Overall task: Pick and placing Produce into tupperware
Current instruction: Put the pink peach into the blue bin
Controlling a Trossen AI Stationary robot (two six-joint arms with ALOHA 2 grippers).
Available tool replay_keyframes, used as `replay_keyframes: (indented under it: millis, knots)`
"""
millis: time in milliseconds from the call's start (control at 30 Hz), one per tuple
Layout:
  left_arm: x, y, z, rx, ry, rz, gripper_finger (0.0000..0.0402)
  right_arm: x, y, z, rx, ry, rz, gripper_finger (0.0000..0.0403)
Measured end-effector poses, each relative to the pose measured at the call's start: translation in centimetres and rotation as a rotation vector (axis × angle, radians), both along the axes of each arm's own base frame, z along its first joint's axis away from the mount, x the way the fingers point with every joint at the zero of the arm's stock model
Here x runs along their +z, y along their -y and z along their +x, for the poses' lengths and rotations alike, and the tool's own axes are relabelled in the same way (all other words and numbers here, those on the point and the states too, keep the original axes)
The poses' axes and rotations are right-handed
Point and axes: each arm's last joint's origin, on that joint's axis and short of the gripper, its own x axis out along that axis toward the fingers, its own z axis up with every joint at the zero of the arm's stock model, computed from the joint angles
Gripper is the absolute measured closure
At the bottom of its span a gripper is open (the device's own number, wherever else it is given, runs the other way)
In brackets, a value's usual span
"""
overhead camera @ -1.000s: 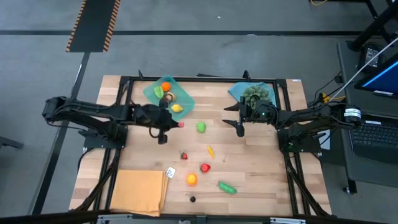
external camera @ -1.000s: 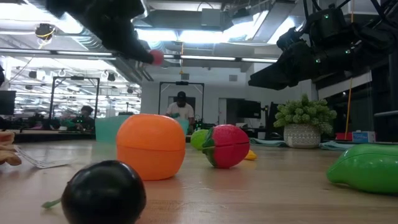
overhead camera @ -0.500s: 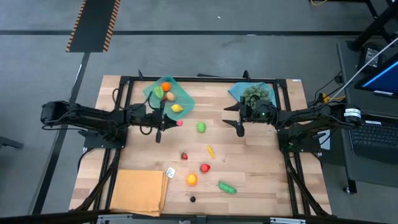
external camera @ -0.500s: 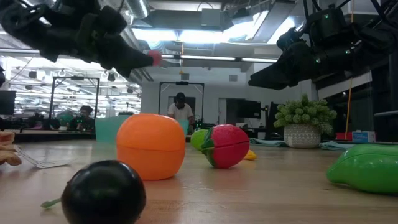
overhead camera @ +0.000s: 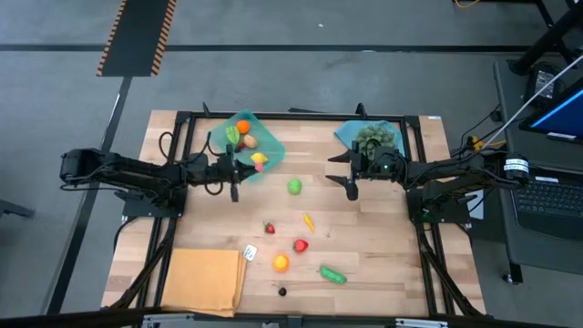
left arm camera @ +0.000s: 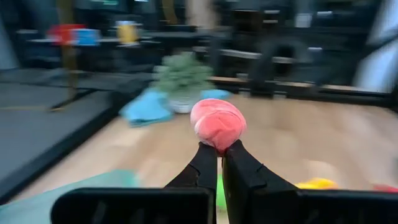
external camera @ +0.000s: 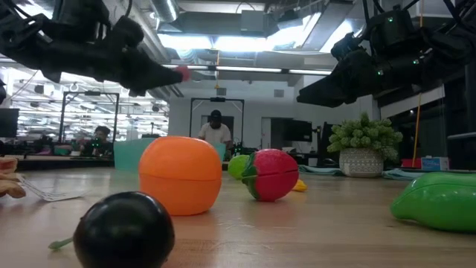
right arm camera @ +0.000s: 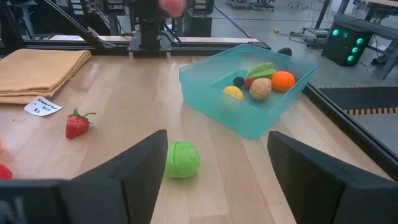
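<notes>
The teal tupperware sits at the far left of the table and holds an orange, a yellow, a green and a brown piece. My left gripper reaches level over its near right corner, shut on a small pink piece of produce, which also shows in the low view. More produce lies loose on the wood: a green ball, a strawberry, a red piece, an orange, a green cucumber and a dark berry. My right gripper hovers open right of the green ball. My left gripper pinches the pink piece by its lower rear part between the two fingertips, so most of it sticks out past them. The fingers lie level and come from the table's left. The piece is lifted clear, above the tray's near right corner.
A folded orange-tan cloth lies at the near left with a white tag beside it. A bushy grey-green plant stands on a blue piece at the far right. Black frame rails run along the table's sides.
My left gripper has moved toward the table's far edge and stayed at about the same height, tipping from a downward slant to near level. It has stayed shut on the pink piece, which has travelled from over the bare wood to the tray's near right corner.
</notes>
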Motion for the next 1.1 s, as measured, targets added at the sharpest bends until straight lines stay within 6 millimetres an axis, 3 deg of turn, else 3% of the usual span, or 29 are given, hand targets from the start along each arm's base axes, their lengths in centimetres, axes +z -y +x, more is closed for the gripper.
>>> replay_keyframes:
  millis: [200, 1100]
  knots:
    - [0.0, -0.7, -0.3, 0.268, -0.001, 0.012, 0.04, 0.0, 0.0, 0.0, -0.002, 0.0, 0.002, 0.0123]
    - [-0.1, -3.3, -1.0, 0.509, -0.011, -0.055, 0.04, 0.0, 0.0, 0.0, -0.005, -0.001, 0.0, 0.0123]
